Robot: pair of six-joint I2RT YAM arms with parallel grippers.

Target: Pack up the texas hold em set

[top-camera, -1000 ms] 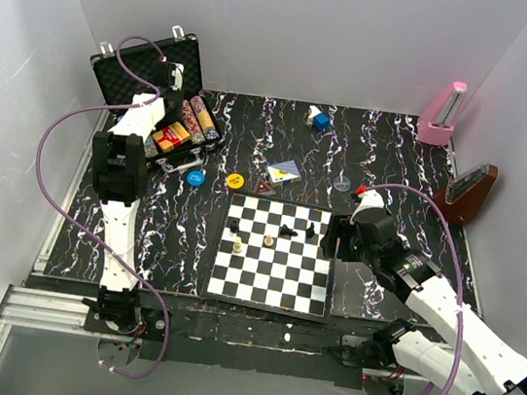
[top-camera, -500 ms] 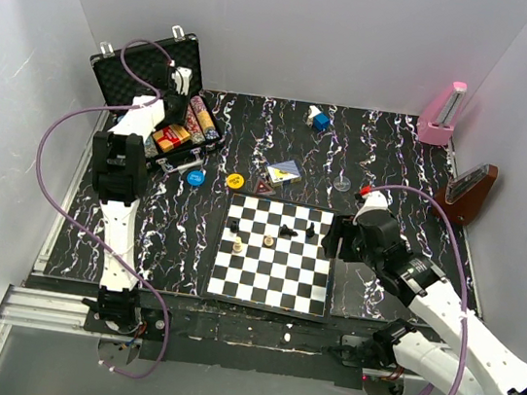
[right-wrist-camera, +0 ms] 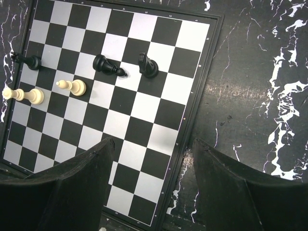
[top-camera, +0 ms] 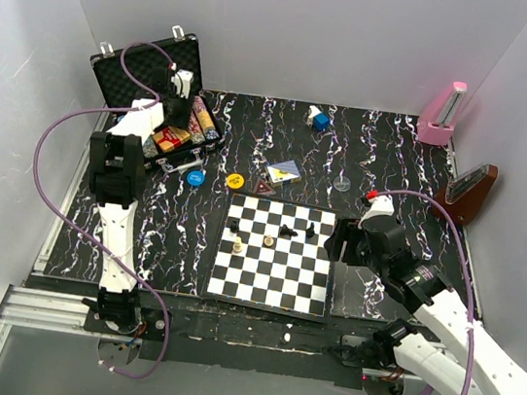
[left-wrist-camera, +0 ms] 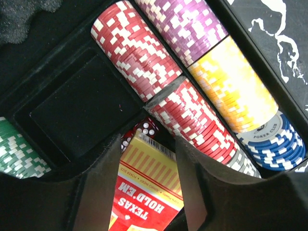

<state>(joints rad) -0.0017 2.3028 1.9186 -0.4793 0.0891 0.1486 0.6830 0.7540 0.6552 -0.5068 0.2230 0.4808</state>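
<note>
The black hinged case (top-camera: pixel 142 68) lies open at the back left, with rows of poker chips (top-camera: pixel 203 118) in it. My left gripper (top-camera: pixel 172 118) is down inside the case, partly open over the red-yellow card box (left-wrist-camera: pixel 144 187). In the left wrist view the box sits between my fingers (left-wrist-camera: pixel 96 192), next to red dice (left-wrist-camera: pixel 139 131), an empty foam compartment (left-wrist-camera: pixel 77 106) and the chip rows (left-wrist-camera: pixel 202 96). A yellow disc (top-camera: pixel 235 181) and a blue disc (top-camera: pixel 196 177) lie on the table in front of the case. My right gripper (top-camera: pixel 334 242) is open and empty over the chessboard's right edge (right-wrist-camera: pixel 192 110).
The chessboard (top-camera: pixel 273 268) with a few pieces lies mid-table. Loose cards (top-camera: pixel 284 171), a blue cube (top-camera: pixel 320 121) and a clear disc (top-camera: pixel 343 184) lie behind it. A pink metronome (top-camera: pixel 442 115) and a brown one (top-camera: pixel 468 192) stand at the right wall.
My left gripper has shifted slightly right and nearer over the case. My right arm has drifted a little to the right and nearer.
</note>
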